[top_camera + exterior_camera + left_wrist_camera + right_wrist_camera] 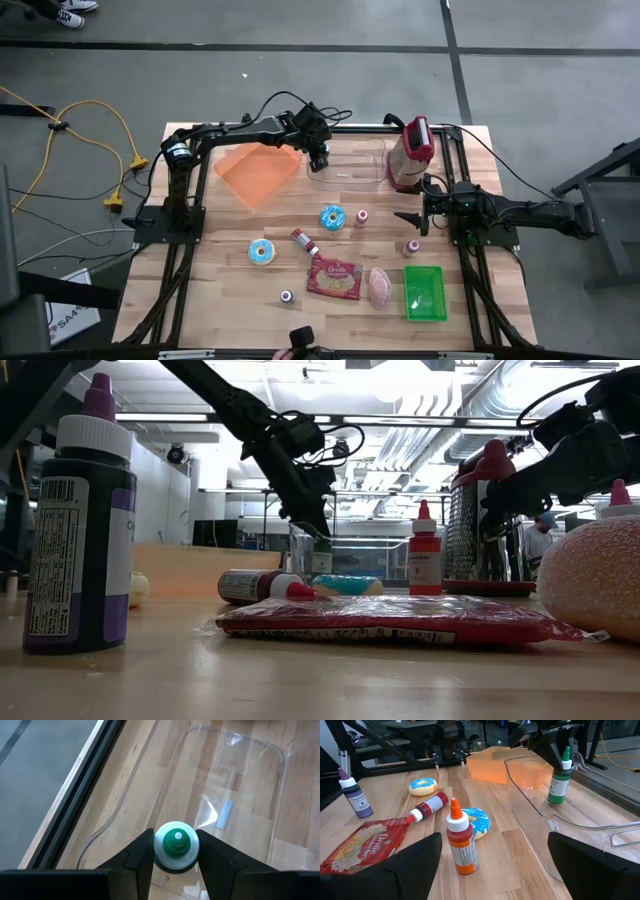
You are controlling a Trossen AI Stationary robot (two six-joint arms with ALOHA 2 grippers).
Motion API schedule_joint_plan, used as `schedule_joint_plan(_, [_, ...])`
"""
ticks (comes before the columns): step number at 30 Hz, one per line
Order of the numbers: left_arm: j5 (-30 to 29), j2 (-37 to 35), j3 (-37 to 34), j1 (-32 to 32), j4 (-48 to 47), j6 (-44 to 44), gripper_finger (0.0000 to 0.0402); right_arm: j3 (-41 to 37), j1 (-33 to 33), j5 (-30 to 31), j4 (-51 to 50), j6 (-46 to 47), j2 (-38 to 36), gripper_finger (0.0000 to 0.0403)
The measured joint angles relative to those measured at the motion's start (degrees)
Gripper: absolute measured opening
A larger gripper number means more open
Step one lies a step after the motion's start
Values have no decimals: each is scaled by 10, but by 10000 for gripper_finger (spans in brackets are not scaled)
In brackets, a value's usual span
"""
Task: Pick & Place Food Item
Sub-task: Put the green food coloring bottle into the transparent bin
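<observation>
1. We see a wooden table (240,300) from above, with one dark robot arm reaching in from each side.
2. The left gripper (176,851) is closed on a small green bottle (560,782) with a white and green cap, holding it upright by the neck.
3. That bottle hangs over the left end of a clear plastic container (352,165) at the back of the table; in the left wrist view we look straight down on the cap, with the container's clear floor below it.
4. We cannot tell whether the bottle's base touches the container.
5. An orange container (258,172) sits just left of the clear one.
6. The right gripper (412,220) hovers at the right side of the table with its fingers spread wide and nothing between them.
7. A metal grater with a red handle (410,152) stands at the back right, next to the clear container.
8. In the middle lie two blue-iced doughnuts (332,217), a red bottle on its side (304,242), a red popcorn packet (334,279) and a pink speckled bun (380,287).
9. A green tray (424,293) sits at the front right.
10. An orange bottle (460,840) stands upright beside one doughnut, and a purple bottle (80,525) stands near the front edge.
</observation>
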Motion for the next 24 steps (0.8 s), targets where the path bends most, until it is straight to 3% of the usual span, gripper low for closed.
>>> schedule_joint_plan(12, [6, 0, 0, 0, 3, 12, 133, 0, 0, 0, 0, 0, 0, 353])
schedule_joint_plan(19, [18, 0, 0, -1, 5, 12, 183, 0, 0, 0, 0, 0, 0, 353])
schedule_joint_plan(24, [17, 0, 0, -1, 5, 13, 193, 0, 0, 0, 0, 0, 0, 353])
